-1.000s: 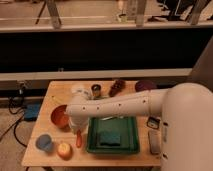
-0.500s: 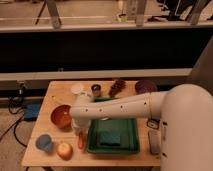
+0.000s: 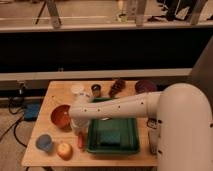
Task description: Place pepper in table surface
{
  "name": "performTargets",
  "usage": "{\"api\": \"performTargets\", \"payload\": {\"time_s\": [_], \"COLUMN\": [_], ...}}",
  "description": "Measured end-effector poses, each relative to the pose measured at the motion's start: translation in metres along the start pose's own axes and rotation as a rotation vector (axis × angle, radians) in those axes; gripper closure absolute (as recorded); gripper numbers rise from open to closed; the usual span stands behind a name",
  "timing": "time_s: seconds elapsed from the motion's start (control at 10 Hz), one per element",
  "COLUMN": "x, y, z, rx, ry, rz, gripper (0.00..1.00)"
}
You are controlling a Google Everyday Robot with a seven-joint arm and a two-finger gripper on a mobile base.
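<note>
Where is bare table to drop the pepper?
The hand holds the pepper over a narrow strip of table between fruit and tray. The far-left corner is roomier; the back edge is crowded.

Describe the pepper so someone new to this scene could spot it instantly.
Start at the dark green tray in the middle of the table surface. Just off its left edge, under the pincer at the end of the white arm, a small slim red-orange pepper stands nearly upright. Unlike the round orange bowl behind it and the round yellow fruit to its left, it is thin and elongated.
</note>
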Motion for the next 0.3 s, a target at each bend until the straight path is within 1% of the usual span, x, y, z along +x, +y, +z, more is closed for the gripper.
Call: {"api": "performTargets", "payload": {"time_s": [0.3], "x": [0.0041], "y": [-0.0006], "z": [0.0023], "rx": [0.007], "ry": [-0.002], "rz": [-0.001], "gripper": [0.20]}}
